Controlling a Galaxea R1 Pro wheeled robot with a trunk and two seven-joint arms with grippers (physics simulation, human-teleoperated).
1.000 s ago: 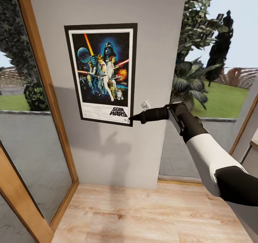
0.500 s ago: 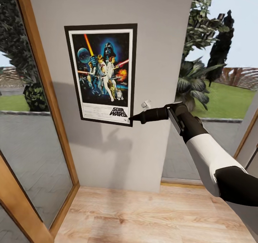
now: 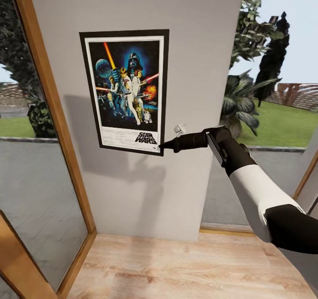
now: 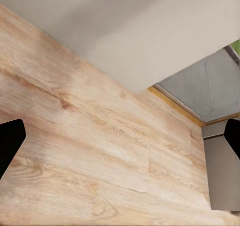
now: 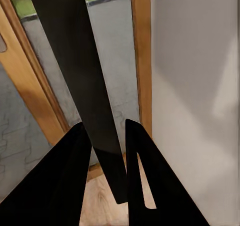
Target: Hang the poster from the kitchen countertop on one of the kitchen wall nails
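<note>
Poster (image 3: pixel 125 91), upright against grey wall (image 3: pixel 194 47), long axis vertical, lower right corner pinched in right hand (image 3: pixel 161 146); left hand (image 4: pixel 120 136) spread wide over wooden floor (image 4: pixel 90 156), well apart.

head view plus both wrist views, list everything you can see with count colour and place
framed Star Wars poster with thin black frame and white border: one, colourful on dark blue, upright at the grey wall panel
grey wall panel: one, between the windows
wooden window frames: light brown, either side of the panel
light wooden plank floor: one, below the wall
green plants: outside, right window
left end effector: black fingertips wide apart, over the floor
right end effector: black, shut on the poster's lower right corner
</note>
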